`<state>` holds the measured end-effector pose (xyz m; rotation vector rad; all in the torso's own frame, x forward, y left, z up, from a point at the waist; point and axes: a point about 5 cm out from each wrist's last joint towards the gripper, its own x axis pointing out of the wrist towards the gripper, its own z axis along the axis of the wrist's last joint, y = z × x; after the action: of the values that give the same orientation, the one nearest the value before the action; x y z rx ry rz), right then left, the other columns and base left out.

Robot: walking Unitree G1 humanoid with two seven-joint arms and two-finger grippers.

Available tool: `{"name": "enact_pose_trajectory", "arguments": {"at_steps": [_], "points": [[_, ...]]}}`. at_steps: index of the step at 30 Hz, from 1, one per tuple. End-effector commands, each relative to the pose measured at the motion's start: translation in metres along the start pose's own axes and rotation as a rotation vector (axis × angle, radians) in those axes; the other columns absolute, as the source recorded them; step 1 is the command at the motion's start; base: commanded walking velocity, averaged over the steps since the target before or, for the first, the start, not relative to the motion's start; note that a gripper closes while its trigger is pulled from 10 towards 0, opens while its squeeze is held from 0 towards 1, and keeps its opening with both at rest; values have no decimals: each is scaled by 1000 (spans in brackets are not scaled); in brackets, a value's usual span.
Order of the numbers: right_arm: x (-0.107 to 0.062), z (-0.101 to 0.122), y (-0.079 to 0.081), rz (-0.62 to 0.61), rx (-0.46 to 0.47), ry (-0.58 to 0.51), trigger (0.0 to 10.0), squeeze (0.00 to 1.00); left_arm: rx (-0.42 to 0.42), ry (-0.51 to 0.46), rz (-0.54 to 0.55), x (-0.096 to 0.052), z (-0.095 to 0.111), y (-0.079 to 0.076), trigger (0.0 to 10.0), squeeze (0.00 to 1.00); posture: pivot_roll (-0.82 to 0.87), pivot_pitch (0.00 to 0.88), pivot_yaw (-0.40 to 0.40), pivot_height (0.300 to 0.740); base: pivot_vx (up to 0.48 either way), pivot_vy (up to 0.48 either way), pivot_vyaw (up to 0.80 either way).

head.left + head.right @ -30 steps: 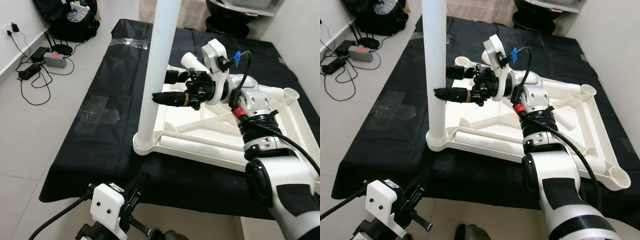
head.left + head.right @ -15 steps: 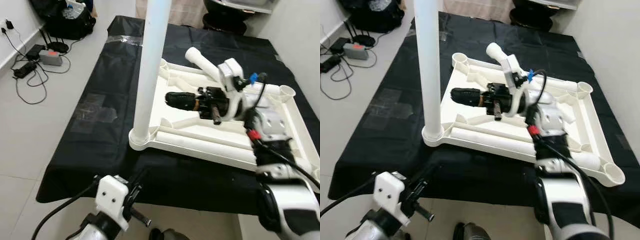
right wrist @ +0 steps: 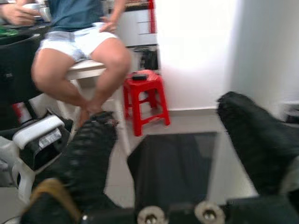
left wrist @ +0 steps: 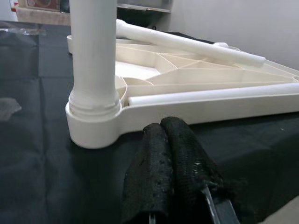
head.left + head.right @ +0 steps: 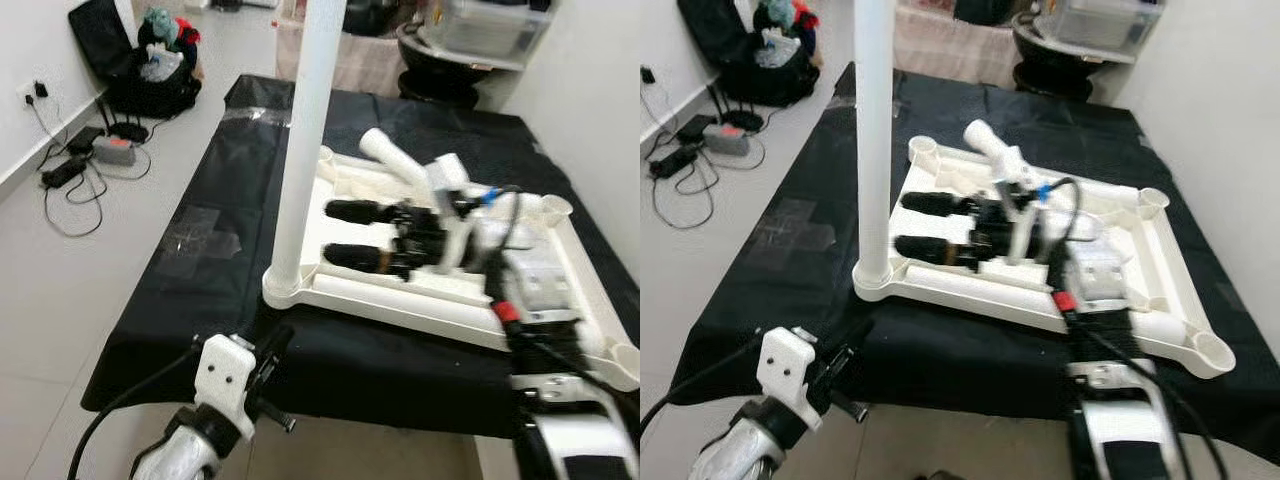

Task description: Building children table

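Legs: one upright leg (image 5: pixel 308 150), several loose legs (image 5: pixel 398 159), one tabletop (image 5: pixel 583 268).

I see a white tabletop (image 5: pixel 560 262) and white legs (image 5: pixel 308 140) on a plain black cloth (image 5: pixel 200 250). Both grippers, right (image 5: pixel 335 234) and left (image 4: pixel 170 154), have black fingers. A red stool (image 3: pixel 145 100) stands on pale grey floor (image 5: pixel 60 270).
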<state>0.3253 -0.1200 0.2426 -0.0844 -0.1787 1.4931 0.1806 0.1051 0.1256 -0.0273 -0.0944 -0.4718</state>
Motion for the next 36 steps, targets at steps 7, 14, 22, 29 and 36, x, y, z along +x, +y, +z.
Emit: {"name": "enact_pose_trajectory", "arguments": {"at_steps": [7,14,22,29,36], "points": [[19,6,-18,-32,-44,-25,10000,1000,-10,-7,-10,-12,9,-9,10000,0,100,129,-122,740,0,0,0],[22,21,-34,-57,-86,-13,10000,855,-13,-5,-10,-25,20,-17,10000,0,128,198,-116,740,0,0,0],[1,28,-38,67,-101,126,10000,0,-20,0,-9,-36,30,-23,10000,0,136,252,-120,740,0,0,0],[9,37,-57,-98,-214,171,10000,0,-26,4,-10,-37,34,-25,10000,0,130,263,-127,740,0,0,0],[22,48,-50,17,-191,38,10000,0,-25,4,-7,-34,34,-24,10000,0,121,251,-132,740,0,0,0]]}}
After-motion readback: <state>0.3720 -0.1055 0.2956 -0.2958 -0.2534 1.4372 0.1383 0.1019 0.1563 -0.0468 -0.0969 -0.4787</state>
